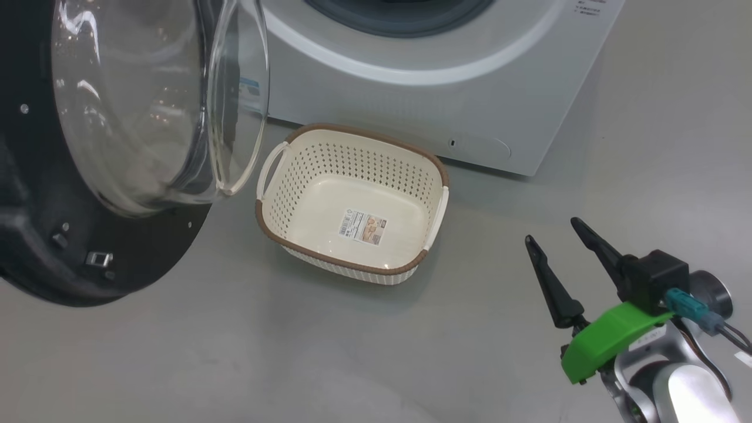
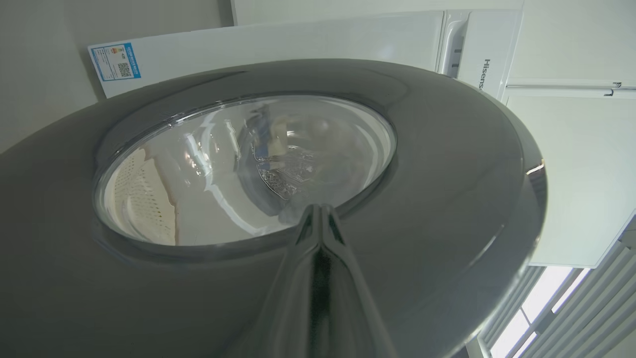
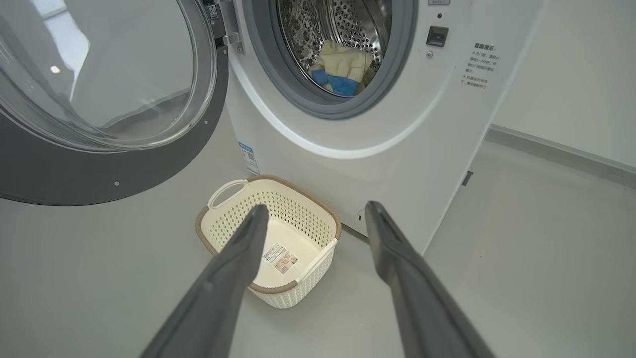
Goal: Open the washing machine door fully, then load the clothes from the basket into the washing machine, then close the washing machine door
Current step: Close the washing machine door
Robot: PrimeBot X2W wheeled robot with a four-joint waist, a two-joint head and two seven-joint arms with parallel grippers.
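The right end effector [image 1: 552, 230] is released near the empty basket [image 1: 352, 200]. The clenched left end effector [image 2: 320, 219] is held at the washing machine door [image 2: 447, 199], on its glossy rim. The clothes [image 3: 340, 69] are loaded in the drum [image 3: 357, 20]; latching may be prevented by slippage there.

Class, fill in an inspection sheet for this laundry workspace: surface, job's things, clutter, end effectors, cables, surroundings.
Surface: smooth grey floor.
Job's things: large round black-rimmed glass door stands open; cream-yellow and blue fabric garment lies in the steel drum of the big white front-loading washing machine; small cream-white perforated plastic basket on the floor before it, empty but for a label sticker.
Clutter: nothing seen.
End effectors: left end effector shut, tips by the door's outer face; right end effector open, holding nothing.
Cables: teal plug with dark cable at the right wrist.
Surroundings: white wall.
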